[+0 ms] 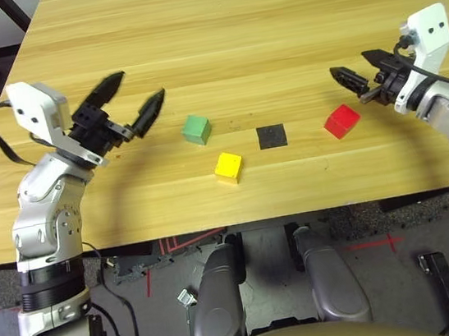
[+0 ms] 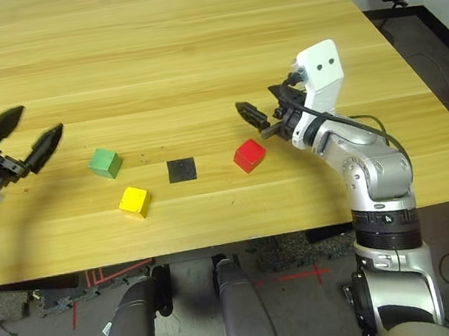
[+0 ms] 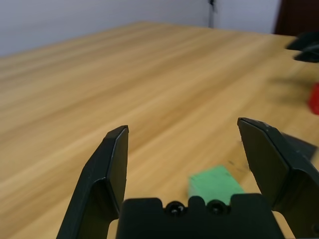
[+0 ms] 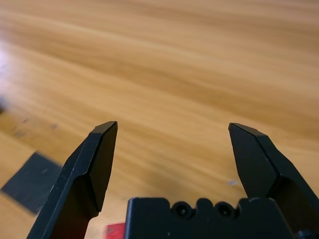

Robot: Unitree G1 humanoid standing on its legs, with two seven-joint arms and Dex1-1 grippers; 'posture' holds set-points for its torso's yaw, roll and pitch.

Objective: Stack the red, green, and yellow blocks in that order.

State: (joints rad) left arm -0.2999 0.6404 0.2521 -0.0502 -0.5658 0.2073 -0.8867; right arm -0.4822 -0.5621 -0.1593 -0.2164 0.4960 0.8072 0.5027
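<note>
While all three blocks lie apart on the wooden table [image 1: 213, 20], unstacked, the left gripper [image 1: 139, 96] hovers with its fingers spread wide and empty, pointing toward the green block [image 1: 196, 129], which sits near it toward the table's middle. The yellow block [image 1: 228, 167] rests just beside the green one, nearer the table's front edge, and a flat black patch [image 1: 271, 136] lies between these two and the red block [image 1: 341, 120]. The right gripper [image 1: 355, 74] hangs just above and behind the red block, its fingers likewise parted and holding nothing.
</note>
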